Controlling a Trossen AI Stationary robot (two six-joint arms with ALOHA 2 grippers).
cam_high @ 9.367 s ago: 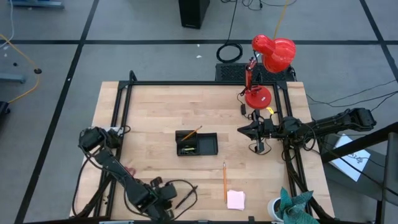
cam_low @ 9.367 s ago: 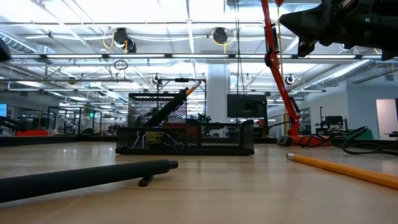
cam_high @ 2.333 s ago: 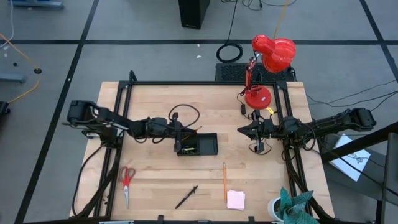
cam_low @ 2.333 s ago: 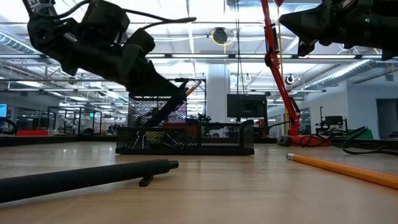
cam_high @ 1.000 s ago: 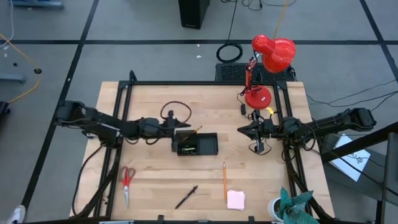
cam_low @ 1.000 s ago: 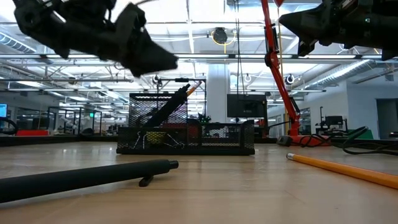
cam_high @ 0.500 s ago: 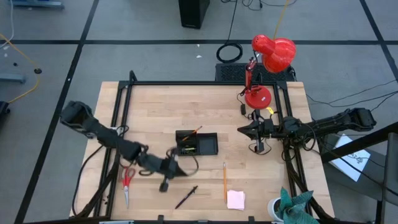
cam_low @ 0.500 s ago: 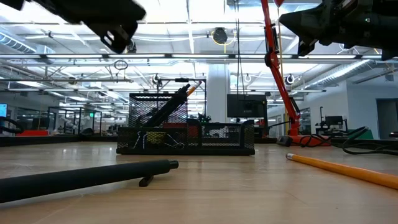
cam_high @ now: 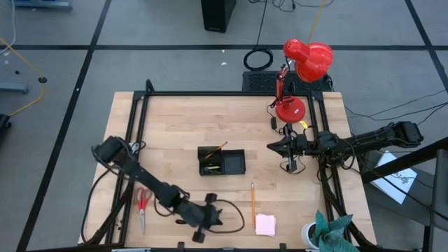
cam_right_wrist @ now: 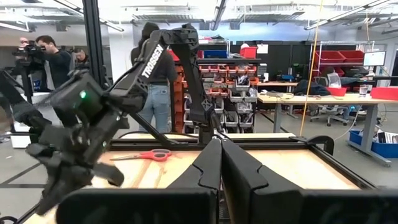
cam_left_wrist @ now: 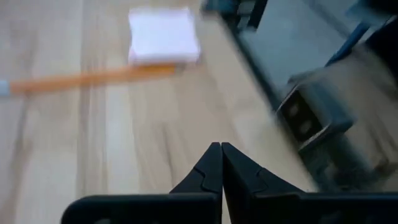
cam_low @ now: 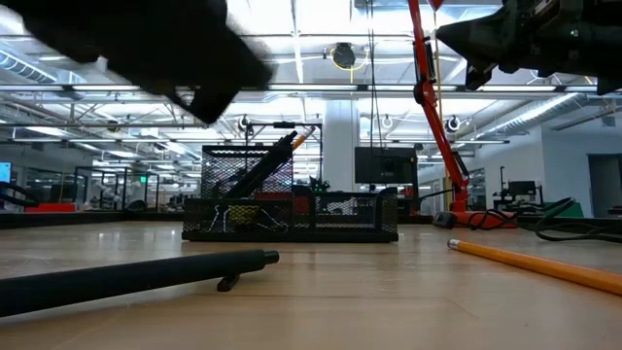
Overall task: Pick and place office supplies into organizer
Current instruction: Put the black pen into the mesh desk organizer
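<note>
Orange pencil [cam_high: 253, 204] lengthwise front-to-back

The one readable text is the white word "TROSSEN", running lengthwise along a link of the left arm [cam_right_wrist: 157, 62] in the right wrist view. No other lettering can be read.

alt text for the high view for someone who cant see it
Seen from above, the left gripper, shut, sits near the wooden table's front edge, with red-handled scissors, an orange pencil and a pink note pad lying loose. The black organizer is mid-table; the right gripper waits shut beside it.
</note>
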